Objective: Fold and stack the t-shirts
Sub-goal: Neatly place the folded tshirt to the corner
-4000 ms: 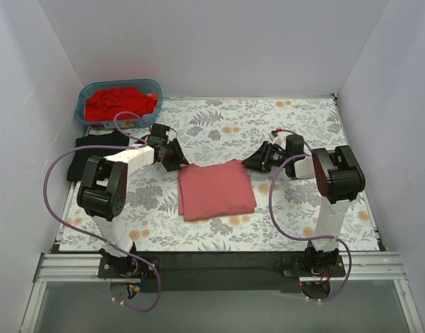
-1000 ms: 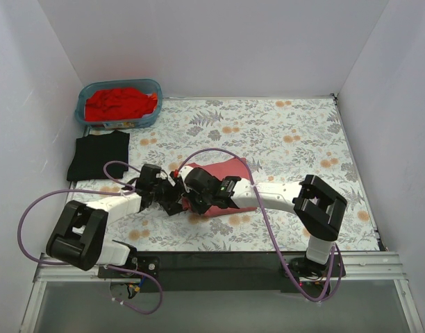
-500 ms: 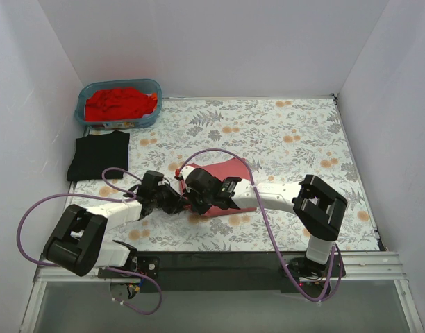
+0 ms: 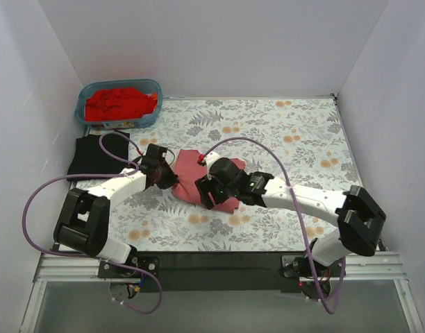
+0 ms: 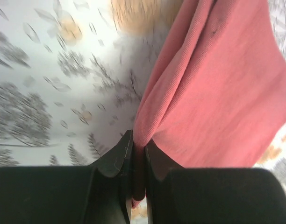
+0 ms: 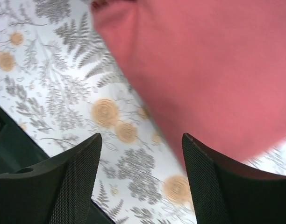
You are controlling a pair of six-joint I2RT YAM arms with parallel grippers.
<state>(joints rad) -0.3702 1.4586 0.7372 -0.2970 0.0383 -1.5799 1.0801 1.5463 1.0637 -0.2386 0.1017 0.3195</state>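
Observation:
The salmon-pink t-shirt (image 4: pixel 188 165) lies rumpled left of the table's centre. My left gripper (image 4: pixel 168 177) is shut on a fold at its left edge; the left wrist view shows the jaws (image 5: pixel 138 140) pinching the pink cloth (image 5: pixel 218 93), lifted off the cover. My right gripper (image 4: pixel 208 195) is open over the shirt's near edge; in the right wrist view its fingers (image 6: pixel 142 136) are spread wide with the pink cloth (image 6: pixel 203 60) beyond them, nothing held. A folded black t-shirt (image 4: pixel 96 156) lies at the left. Red t-shirts (image 4: pixel 120 103) fill a bin.
The blue bin (image 4: pixel 80 111) stands at the back left corner. The floral table cover (image 4: pixel 289 132) spans the table. White walls close in the left, back and right. The right arm's forearm (image 4: pixel 303 200) stretches across the near right.
My left gripper has moved away from the near edge toward the back, pulling the pink shirt up and left. The right gripper followed, and the right arm's elbow swung out to the right.

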